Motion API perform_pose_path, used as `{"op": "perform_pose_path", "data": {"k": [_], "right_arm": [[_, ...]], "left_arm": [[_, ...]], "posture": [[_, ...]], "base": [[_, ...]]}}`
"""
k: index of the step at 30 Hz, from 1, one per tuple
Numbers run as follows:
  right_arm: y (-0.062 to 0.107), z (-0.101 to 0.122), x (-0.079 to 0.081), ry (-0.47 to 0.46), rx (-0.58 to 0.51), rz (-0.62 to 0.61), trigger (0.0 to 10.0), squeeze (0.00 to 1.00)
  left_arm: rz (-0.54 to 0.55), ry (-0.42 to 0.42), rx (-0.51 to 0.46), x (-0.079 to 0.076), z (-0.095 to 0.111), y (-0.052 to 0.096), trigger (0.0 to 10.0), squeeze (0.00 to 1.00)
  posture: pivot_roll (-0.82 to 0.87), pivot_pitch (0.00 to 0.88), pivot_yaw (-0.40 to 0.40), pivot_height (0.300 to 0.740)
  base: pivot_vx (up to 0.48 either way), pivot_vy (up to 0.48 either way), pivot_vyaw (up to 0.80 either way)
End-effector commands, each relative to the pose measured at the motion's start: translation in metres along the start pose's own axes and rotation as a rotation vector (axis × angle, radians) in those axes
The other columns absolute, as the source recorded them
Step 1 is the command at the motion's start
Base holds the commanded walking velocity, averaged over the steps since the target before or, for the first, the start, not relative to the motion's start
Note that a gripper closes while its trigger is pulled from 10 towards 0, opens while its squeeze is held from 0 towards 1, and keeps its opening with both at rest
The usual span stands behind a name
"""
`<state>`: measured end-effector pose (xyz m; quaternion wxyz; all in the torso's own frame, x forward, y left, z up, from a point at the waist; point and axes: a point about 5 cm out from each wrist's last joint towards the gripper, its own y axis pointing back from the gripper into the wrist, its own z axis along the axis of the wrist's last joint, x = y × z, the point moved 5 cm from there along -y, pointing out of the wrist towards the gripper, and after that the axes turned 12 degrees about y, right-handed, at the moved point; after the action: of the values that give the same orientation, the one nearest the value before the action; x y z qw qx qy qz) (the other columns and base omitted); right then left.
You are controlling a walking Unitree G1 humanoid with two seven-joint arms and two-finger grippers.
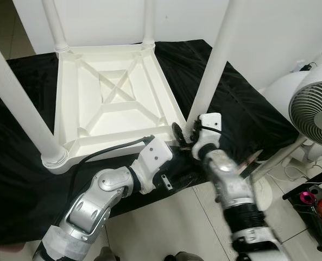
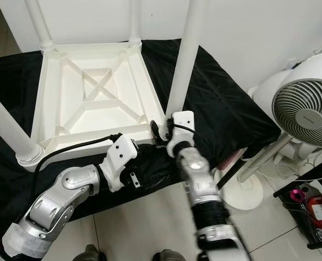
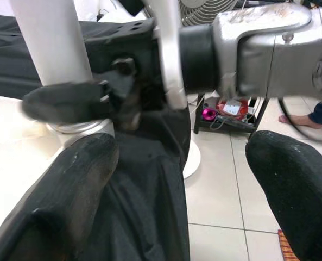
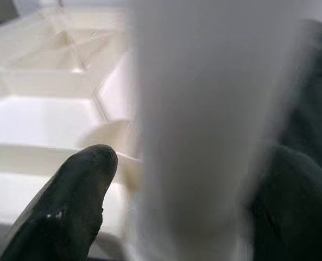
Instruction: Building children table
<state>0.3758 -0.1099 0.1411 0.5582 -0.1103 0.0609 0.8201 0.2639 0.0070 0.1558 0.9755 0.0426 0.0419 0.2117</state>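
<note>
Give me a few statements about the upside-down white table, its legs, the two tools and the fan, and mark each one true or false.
1. The white table lies upside down on a black cloth. True.
2. The right tool is at the base of the near right leg. True; the right wrist view shows that leg between its fingers.
3. The left tool is shut on a leg. False; its fingers are spread apart with nothing between them.
4. All four legs stand in the table's corners. True.
5. The fan stands on the robot's left. False; it is on the right, beside the cloth.
</note>
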Motion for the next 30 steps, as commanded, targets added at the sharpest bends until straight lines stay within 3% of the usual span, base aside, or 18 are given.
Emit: {"op": "perform_pose_path", "data": {"k": [1, 6, 8, 13, 16, 18, 24, 25, 26, 30], "right_arm": [[0.003, -0.006, 0.005, 0.014, 0.007, 0.068, 10.0, 0.00], [0.006, -0.006, 0.003, 0.041, -0.005, 0.130, 10.0, 0.00], [0.006, -0.003, -0.004, 0.097, -0.026, 0.240, 10.0, 0.00], [0.004, 0.000, -0.006, 0.118, -0.035, 0.280, 10.0, 0.00], [0.001, 0.002, -0.008, 0.139, -0.043, 0.312, 10.0, 0.00], [-0.012, 0.006, -0.008, 0.180, -0.036, 0.356, 10.0, 0.00], [-0.020, 0.003, -0.005, 0.200, -0.012, 0.382, 9.7, 0.00], [-0.019, -0.001, -0.003, 0.203, 0.004, 0.394, 1.6, 0.00], [-0.018, -0.005, -0.001, 0.204, 0.015, 0.406, 0.0, 0.00], [-0.017, -0.008, -0.001, 0.204, 0.023, 0.417, 0.0, 0.00]], "left_arm": [[-0.004, -0.004, 0.004, -0.002, 0.001, -0.001, 10.0, 0.00], [-0.003, -0.007, 0.004, -0.002, 0.001, -0.001, 10.0, 0.00], [0.002, -0.012, 0.000, 0.000, 0.003, -0.001, 10.0, 0.00], [0.002, -0.013, -0.002, 0.000, 0.003, -0.001, 10.0, 0.00], [0.000, -0.015, -0.003, 0.000, 0.004, -0.001, 10.0, 0.00], [-0.001, -0.024, 0.000, 0.001, 0.005, -0.002, 10.0, 0.00], [0.001, -0.030, 0.001, 0.002, 0.005, -0.002, 10.0, 0.00], [0.006, -0.031, -0.001, 0.002, 0.006, -0.002, 10.0, 0.00], [0.011, -0.032, -0.002, 0.003, 0.007, -0.002, 10.0, 0.00], [0.017, -0.032, -0.004, 0.004, 0.007, -0.001, 10.0, 0.00]], "posture": [[-0.06, 0.040, -0.053, 0.740], [-0.06, 0.038, -0.053, 0.740], [-0.06, 0.033, -0.047, 0.740], [-0.06, 0.033, -0.047, 0.740], [-0.06, 0.033, -0.047, 0.740], [-0.05, 0.033, -0.035, 0.740], [-0.04, 0.034, -0.043, 0.740], [-0.03, 0.035, -0.047, 0.740], [-0.03, 0.035, -0.047, 0.740], [-0.03, 0.035, -0.047, 0.740]], "base": [[0.000, 0.000, 0.00], [0.000, 0.000, 0.00], [0.000, 0.000, 0.00], [0.000, 0.000, 0.00], [0.000, 0.000, 0.00], [0.000, 0.000, 0.00], [0.000, 0.000, 0.00], [0.000, 0.000, 0.00], [0.000, 0.000, 0.00], [0.000, 0.000, 0.00]]}}
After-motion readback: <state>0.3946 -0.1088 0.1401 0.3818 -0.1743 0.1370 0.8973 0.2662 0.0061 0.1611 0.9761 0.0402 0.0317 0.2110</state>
